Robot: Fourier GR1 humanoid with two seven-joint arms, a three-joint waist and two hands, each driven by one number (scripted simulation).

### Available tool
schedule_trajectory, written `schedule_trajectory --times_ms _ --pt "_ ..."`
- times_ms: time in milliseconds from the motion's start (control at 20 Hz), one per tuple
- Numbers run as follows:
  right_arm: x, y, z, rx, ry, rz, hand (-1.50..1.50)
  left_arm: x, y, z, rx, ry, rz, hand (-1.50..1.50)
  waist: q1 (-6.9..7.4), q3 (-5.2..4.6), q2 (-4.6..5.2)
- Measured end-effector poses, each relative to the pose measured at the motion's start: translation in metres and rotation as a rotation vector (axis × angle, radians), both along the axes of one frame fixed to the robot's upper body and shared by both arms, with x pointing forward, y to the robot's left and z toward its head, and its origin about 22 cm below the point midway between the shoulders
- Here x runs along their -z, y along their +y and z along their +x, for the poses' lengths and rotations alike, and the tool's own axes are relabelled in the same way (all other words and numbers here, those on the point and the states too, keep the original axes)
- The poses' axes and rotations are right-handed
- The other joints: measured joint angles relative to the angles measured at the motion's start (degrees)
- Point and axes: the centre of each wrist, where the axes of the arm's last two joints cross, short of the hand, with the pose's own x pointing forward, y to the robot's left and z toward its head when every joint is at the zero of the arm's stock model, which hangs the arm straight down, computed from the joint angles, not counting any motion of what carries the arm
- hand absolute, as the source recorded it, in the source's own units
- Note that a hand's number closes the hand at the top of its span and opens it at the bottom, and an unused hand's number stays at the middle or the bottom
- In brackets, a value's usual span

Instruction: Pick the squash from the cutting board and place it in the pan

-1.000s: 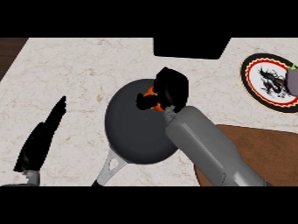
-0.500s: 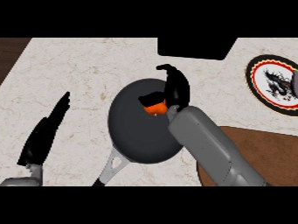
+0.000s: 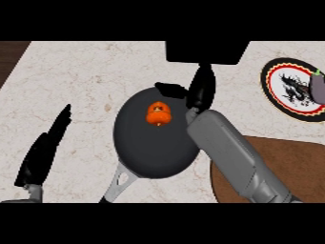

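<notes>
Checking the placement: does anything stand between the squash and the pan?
Nothing visible does. The squash lies on the floor of the pan, with the open right hand just beyond it, apart.

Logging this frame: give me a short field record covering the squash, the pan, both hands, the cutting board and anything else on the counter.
squash: small orange squash, lying inside the pan, upper half
pan: dark round frying pan, handle towards the lower edge
right hand: black right hand, open, over the pan's far rim, not touching the squash
left hand: black left hand, open, resting at the left
cutting board: brown wooden cutting board, lower right, partly hidden by the forearm
other: patterned round plate holding a purple eggplant
</notes>
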Motion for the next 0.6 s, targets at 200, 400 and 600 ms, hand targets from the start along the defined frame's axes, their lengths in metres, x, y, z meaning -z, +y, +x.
schedule_trajectory --times_ms 200,400,600 --pt "0.010 -0.017 -0.002 0.096 -0.038 0.058 -1.50 0.001 0.005 -0.004 -0.033 0.005 0.002 0.00 -1.77 -0.02 -0.40" --pt "0.024 -0.042 -0.021 0.156 -0.094 0.099 -1.50 0.003 0.007 -0.010 -0.054 0.018 0.002 0.00 -3.37 -0.04 -0.83" --pt "0.035 -0.085 -0.052 0.183 -0.137 0.079 -1.50 0.008 0.007 -0.015 -0.072 0.018 -0.001 0.00 -4.37 -0.08 -1.07"
